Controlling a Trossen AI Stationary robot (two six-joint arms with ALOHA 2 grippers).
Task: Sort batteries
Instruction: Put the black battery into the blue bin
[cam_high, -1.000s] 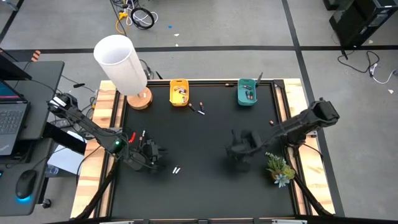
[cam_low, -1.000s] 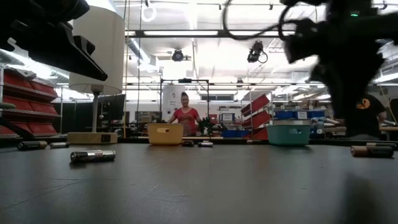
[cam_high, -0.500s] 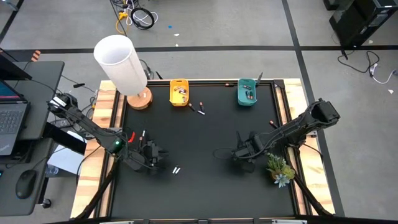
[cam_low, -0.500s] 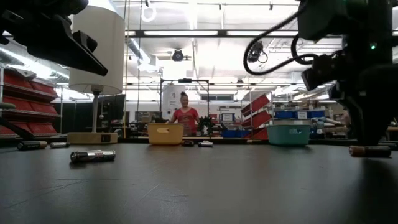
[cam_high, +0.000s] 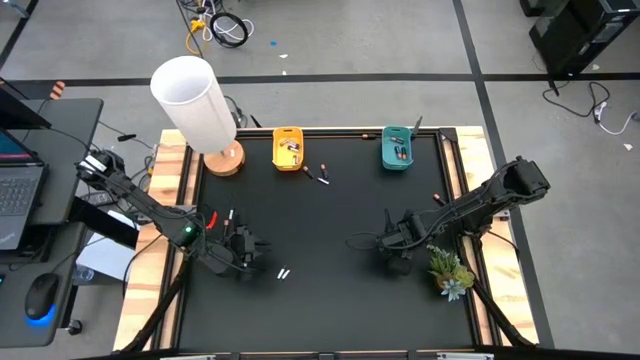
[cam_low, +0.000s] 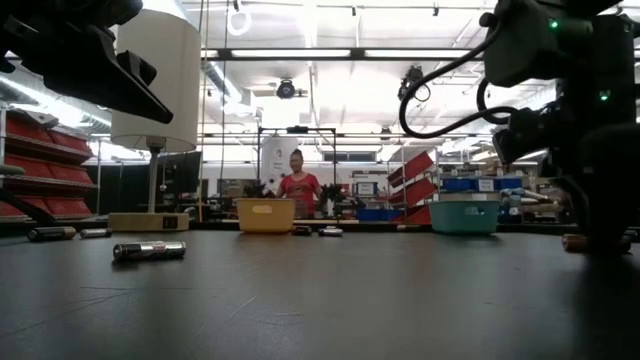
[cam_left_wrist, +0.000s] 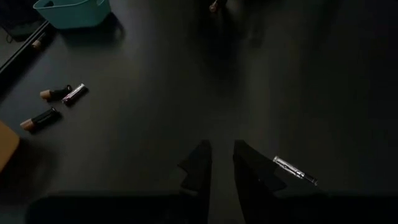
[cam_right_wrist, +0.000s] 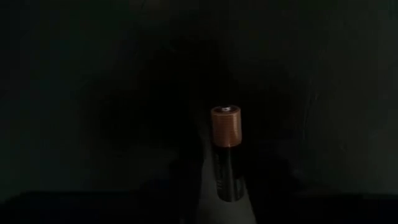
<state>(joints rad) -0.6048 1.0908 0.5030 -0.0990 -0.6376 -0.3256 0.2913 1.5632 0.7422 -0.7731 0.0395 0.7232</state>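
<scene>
A dark battery with a copper end (cam_right_wrist: 225, 124) lies on the black table (cam_high: 330, 220) at the near right. My right gripper (cam_high: 397, 258) points straight down over it, open, with one finger on each side of its dark body. Only the battery's end (cam_low: 572, 241) shows past the gripper (cam_low: 600, 238) in the low view. My left gripper (cam_left_wrist: 222, 158) hangs at the near left, slightly open and empty. A silver battery (cam_high: 284, 272) lies just beside it. Three more batteries (cam_high: 316, 173) lie near the yellow bin (cam_high: 288, 148). My right gripper stands from above around the dark battery's body (cam_right_wrist: 227, 180), its fingers lying across the battery. The battery lies flat on the table. Whether the fingers touch it, I cannot tell.
A teal bin (cam_high: 398, 148) stands at the far right, with batteries in it as in the yellow bin. A lamp (cam_high: 195, 105) is at the far left corner. A small plant (cam_high: 448, 270) is close to my right arm. One battery (cam_high: 437, 197) lies near the right edge.
My right gripper has come down to the table and moved a little toward the right edge, so that it now stands over the copper-ended battery. The battery has stayed where it lay.
</scene>
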